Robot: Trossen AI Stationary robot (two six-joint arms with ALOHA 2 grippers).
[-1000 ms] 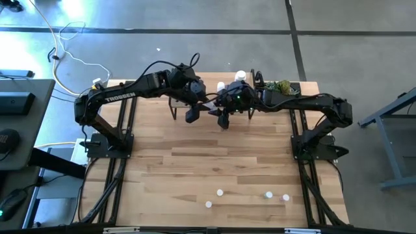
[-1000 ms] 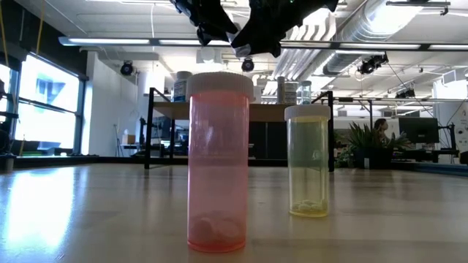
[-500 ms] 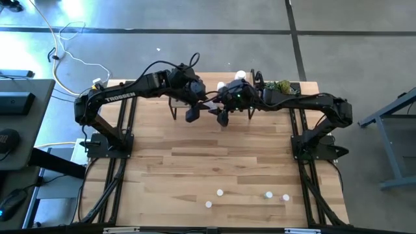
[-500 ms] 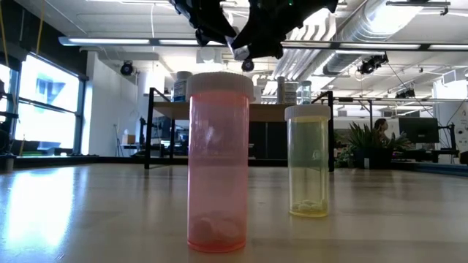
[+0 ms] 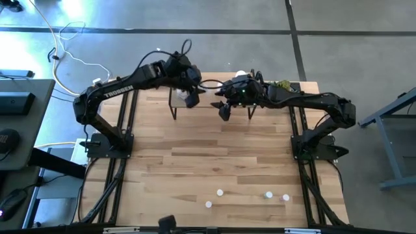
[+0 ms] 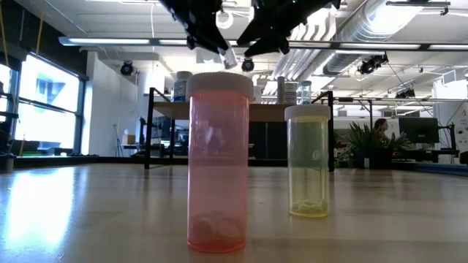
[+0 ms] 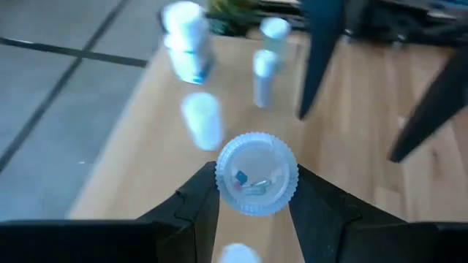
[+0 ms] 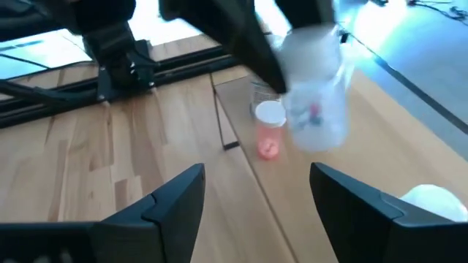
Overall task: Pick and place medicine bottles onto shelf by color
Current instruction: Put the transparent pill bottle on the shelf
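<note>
My left gripper (image 5: 190,99) is shut on a small clear medicine bottle (image 7: 256,183) with a white ridged cap. It holds the bottle in the air over the left end of the shelf (image 5: 211,94), a light-wood board on black legs at the table's far edge. My right gripper (image 5: 224,112) hangs open just to the right of the bottle, with nothing between its fingers (image 8: 175,201). Several white bottles (image 7: 186,36) and a pink one (image 8: 269,139) stand on the shelf. My left gripper pinches the bottle's round side (image 7: 219,183) between its two fingers, one finger on each flank. The fingers slant down from the table's left. The bottle (image 8: 314,109) sticks out beyond the fingertips, lifted clear of the shelf and the table.
A tall pink bottle (image 6: 218,161) and a shorter yellow one (image 6: 307,162) stand near the table's front edge, among several small bottles there (image 5: 220,192). A green plant sprig (image 5: 283,84) sits at the shelf's right end. Bare wood lies between the shelf and the near bottles.
The two grippers were together at the bottle in front of the shelf. My right gripper has opened and let go. My left gripper has carried the bottle toward the table's far edge, over the shelf's left end, and swung a little to the left.
</note>
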